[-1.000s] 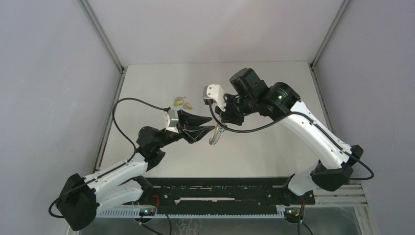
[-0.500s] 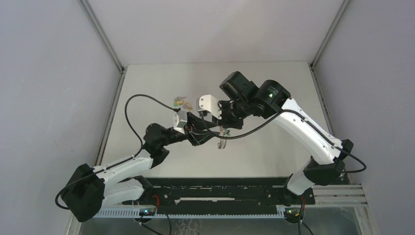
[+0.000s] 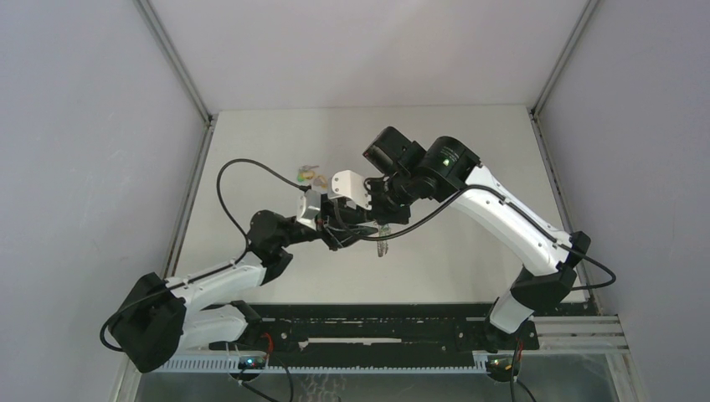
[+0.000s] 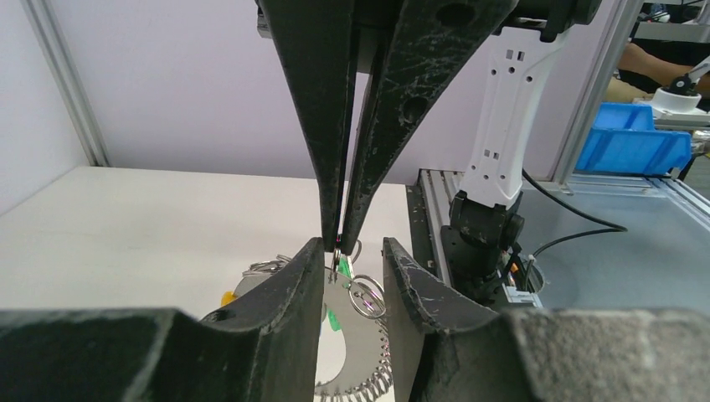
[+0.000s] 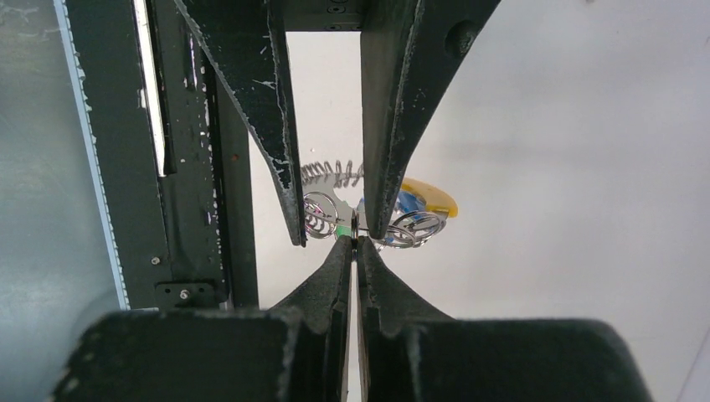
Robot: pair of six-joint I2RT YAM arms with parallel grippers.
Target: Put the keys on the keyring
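The right pincer [image 5: 356, 244] is clenched, its two fingertips pressed flat together on the top edge of the keyring [image 4: 363, 345], which hangs from that pinch above the table [image 3: 469, 251], about midway across it and well out from the arm bases. The keyring shows as a silvery piece with a ribbed, coil-like rim, and in the overhead view it dangles just below the point where the two arms meet. The left pincer [image 4: 352, 253] is released, with its jaws part way apart. It reaches in from the opposite side, so that its fingers [image 4: 289, 306] stand one on either side of the right pincer's closed tips and of the upper part of the keyring. Whether either of those fingers touches the ring cannot be told. A small wire loop [image 4: 367, 297] sits against the keyring between the left fingers, and a green key head [image 5: 343, 228] shows just beside the pinch point; whether it is threaded on the ring is unclear. More keys hang bunched at the keyring, and some coloured things lie in a small loose cluster on the table, beyond the left pincer and to its left, apart from the hanging keyring. From the right wrist view a yellow head and a blue one show behind the left pincer's finger.
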